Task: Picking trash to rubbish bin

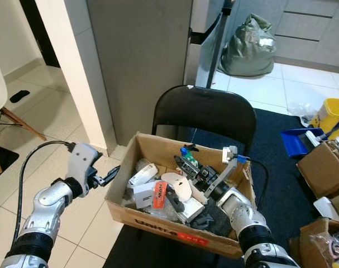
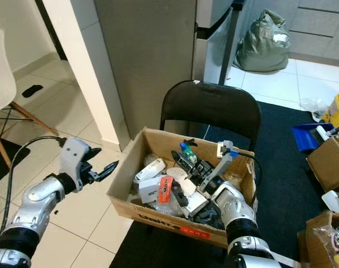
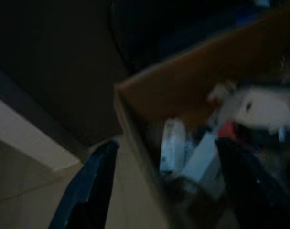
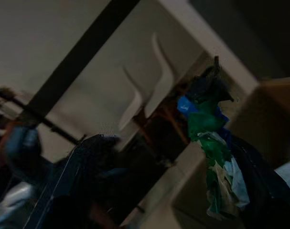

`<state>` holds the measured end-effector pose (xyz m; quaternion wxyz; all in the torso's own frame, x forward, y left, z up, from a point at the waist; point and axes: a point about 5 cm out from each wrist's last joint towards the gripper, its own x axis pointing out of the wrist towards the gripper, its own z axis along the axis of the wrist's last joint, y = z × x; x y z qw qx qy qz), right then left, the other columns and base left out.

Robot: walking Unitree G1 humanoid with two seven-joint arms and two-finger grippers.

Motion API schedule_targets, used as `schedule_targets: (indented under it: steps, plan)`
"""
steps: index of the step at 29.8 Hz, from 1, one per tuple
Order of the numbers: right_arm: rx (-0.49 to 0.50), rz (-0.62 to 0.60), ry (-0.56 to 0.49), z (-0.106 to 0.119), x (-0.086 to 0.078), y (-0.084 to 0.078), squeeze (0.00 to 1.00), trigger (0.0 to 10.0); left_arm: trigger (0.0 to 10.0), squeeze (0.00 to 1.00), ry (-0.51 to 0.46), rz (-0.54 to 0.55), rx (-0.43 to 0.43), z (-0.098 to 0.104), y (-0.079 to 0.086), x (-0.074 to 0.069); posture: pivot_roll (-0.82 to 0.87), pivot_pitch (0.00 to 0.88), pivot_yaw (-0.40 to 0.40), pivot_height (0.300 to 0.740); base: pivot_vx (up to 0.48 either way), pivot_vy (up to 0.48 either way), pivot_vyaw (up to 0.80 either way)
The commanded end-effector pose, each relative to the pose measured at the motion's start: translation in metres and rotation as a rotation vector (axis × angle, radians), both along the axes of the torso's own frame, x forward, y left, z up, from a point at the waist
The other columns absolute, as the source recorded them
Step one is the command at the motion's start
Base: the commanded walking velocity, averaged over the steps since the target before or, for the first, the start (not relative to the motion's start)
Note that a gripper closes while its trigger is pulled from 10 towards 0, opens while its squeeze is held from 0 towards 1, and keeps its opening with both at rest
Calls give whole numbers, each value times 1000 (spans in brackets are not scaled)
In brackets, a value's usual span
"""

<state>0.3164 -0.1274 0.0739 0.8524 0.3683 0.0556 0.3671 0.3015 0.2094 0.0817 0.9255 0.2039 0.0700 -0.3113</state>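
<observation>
Over the cardboard box (image 1: 158, 226), right tool (image 1: 187, 162) open, crumpled blue-green wrapper (image 4: 207, 143) clinging to one finger.

Two silver jointed arms w/ black ribbed cuffs; left gripper (image 1: 109, 178) has black fingers, white housing, black cable looping behind.

cardboard box (image 1: 158, 226) front reads "unitree", right way up.

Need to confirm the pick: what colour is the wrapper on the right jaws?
Green and blue wrapper, with whitish bits lower down; right wrist view shows it best.
</observation>
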Motion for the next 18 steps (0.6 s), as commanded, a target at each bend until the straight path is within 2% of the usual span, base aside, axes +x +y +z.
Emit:
schedule_targets:
  steps: [1, 3, 4, 5, 8, 9, 11, 13, 15, 18]
  plan:
    - [15, 32, 7, -1, -3, 3, 0, 10000, 10000, 0, -24, -15, 90, -1, -1, 0, 82, 64, 8, 740, 0, 0, 0]
    - [19, 51, 3, -1, -4, 5, 0, 10000, 10000, 0, -43, -11, 98, 0, -3, 2, 81, 66, 7, 740, 0, 0, 0]
    - [27, 82, -2, 1, -7, 8, 0, 10000, 10000, 0, -107, 3, 123, 3, -8, 5, 81, 66, 7, 740, 0, 0, 0]
    - [27, 82, -2, 1, -7, 8, 0, 10000, 10000, 0, -107, 3, 123, 3, -8, 5, 81, 66, 7, 740, 0, 0, 0]
    - [31, 104, 1, 2, -11, 10, 0, 10000, 10000, 0, -205, 16, 184, 10, -15, 9, 81, 67, 5, 740, 0, 0, 0]
    - [31, 104, 1, 2, -11, 10, 0, 10000, 10000, 0, -205, 16, 184, 10, -15, 9, 81, 67, 5, 740, 0, 0, 0]
    - [34, 109, 5, 3, -12, 10, 0, 10000, 10000, 0, -257, 20, 265, 12, -15, 11, 78, 67, 7, 740, 0, 0, 0]
    - [29, 111, 9, 3, -13, 12, 0, 10000, 10000, 0, -315, 5, 305, 17, -19, 13, 78, 67, 7, 740, 0, 0, 0]
    - [22, 113, 12, 3, -13, 13, 0, 10000, 10000, 0, -337, -5, 315, 19, -22, 14, 78, 68, 3, 740, 0, 0, 0]
    - [5, 103, 27, 1, -12, 15, 0, 10000, 10000, 0, -378, -56, 288, 22, -39, 14, 78, 67, 1, 740, 0, 0, 0]
